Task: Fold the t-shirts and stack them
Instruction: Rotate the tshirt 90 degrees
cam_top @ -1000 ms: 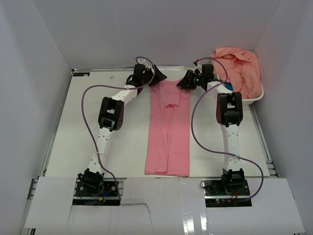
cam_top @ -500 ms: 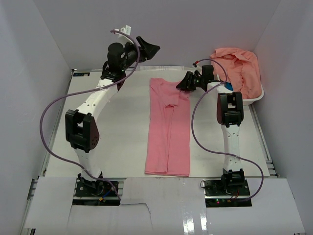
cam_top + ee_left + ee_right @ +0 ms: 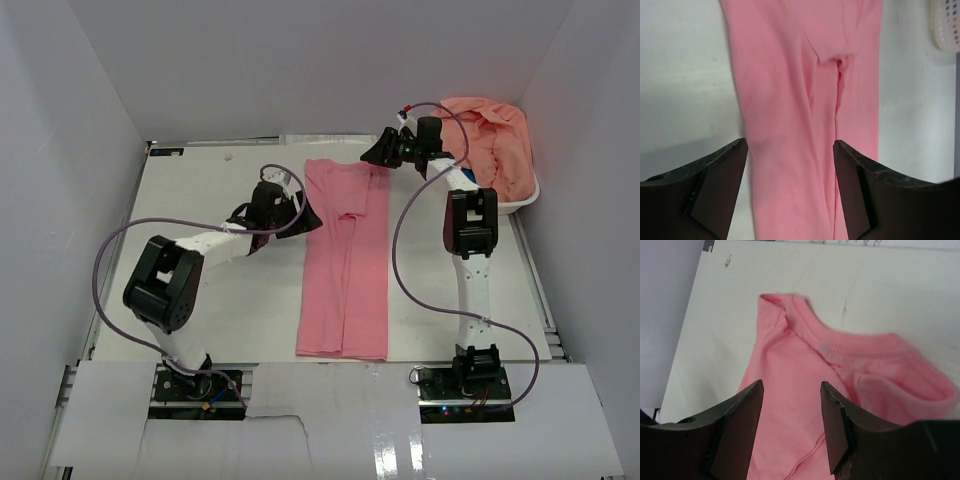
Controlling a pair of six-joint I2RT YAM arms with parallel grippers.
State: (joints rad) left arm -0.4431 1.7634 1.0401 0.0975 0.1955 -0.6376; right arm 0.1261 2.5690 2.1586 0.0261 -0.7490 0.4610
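Moved: left gripper [image 3: 300,215] is coming down from high to 9 o'clock of the t-shirt [image 3: 345,260], jaws gaping, empty. The right gripper [image 3: 378,150] is lifting off its 12 o'clock end, jaws parted, empty. The t-shirt is lying mid-table, long axis 12-to-6, left arm nearer its middle.

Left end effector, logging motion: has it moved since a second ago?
Yes; left end effector came nearward from the white table's far edge, beside the pink cloth t-shirt.

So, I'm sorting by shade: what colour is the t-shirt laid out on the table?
Plain rose-pink, no print; the t-shirt shows best in the top external view.
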